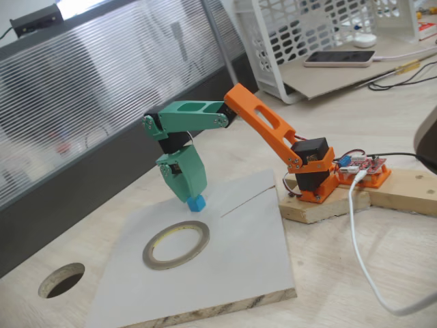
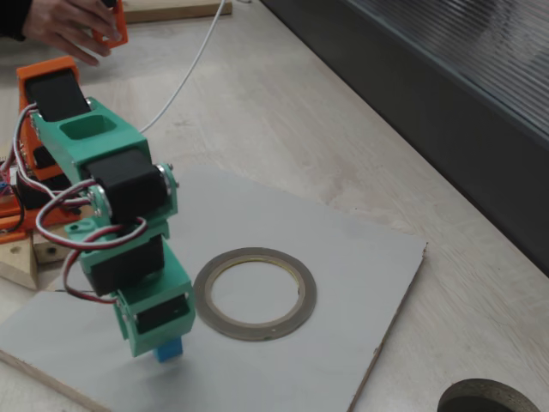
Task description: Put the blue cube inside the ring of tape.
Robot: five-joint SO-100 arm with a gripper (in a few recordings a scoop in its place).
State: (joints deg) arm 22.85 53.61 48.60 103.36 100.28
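Observation:
The blue cube (image 1: 197, 203) (image 2: 170, 349) sticks out below the tip of my green gripper (image 1: 192, 197) (image 2: 161, 342), whose jaws are shut on it. Gripper and cube point straight down, just over the pale board (image 1: 246, 266) (image 2: 369, 275). Whether the cube touches the board I cannot tell. The ring of tape (image 1: 147, 251) (image 2: 307, 296) lies flat on the same board with nothing in its open centre. In both fixed views the cube is outside the ring, about a cube's width from its band.
A dark round hole (image 1: 61, 280) (image 2: 489, 399) is cut in the wooden tabletop beyond the board's corner. The arm's base stands on a wooden block (image 1: 321, 208) with a white cable (image 1: 358, 253) beside it. A white basket (image 1: 307, 34) and phone (image 1: 339, 59) are at the back. A person's hand (image 2: 64, 26) is at a corner.

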